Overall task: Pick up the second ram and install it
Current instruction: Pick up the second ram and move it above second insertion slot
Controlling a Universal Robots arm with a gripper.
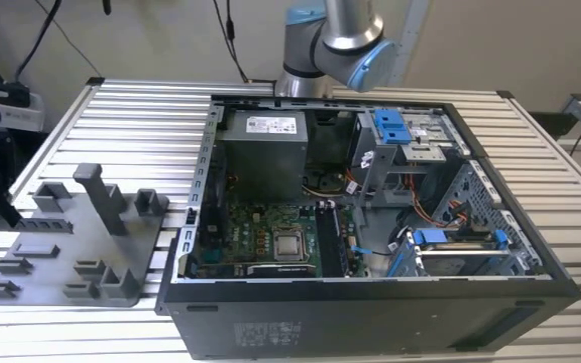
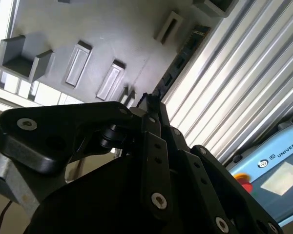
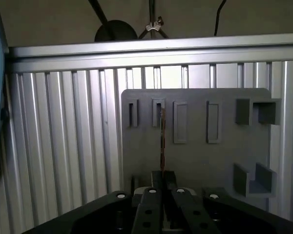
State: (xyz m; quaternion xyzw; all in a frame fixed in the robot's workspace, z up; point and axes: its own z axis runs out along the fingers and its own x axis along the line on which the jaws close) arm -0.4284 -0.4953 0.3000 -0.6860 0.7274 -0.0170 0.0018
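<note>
Gripping the second ram [image 3: 162, 141], a thin dark edge-on stick, in my clenched claw [image 3: 162, 176] | first wrist view, mid-frame, over grey slotted fixture plate [image 3: 195, 161] | I'd hold it square, no twist.

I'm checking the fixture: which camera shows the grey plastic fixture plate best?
The exterior view: nearly the whole grey plastic fixture plate, blocks included. The first wrist view shows its slots; the second wrist view, one part.
</note>
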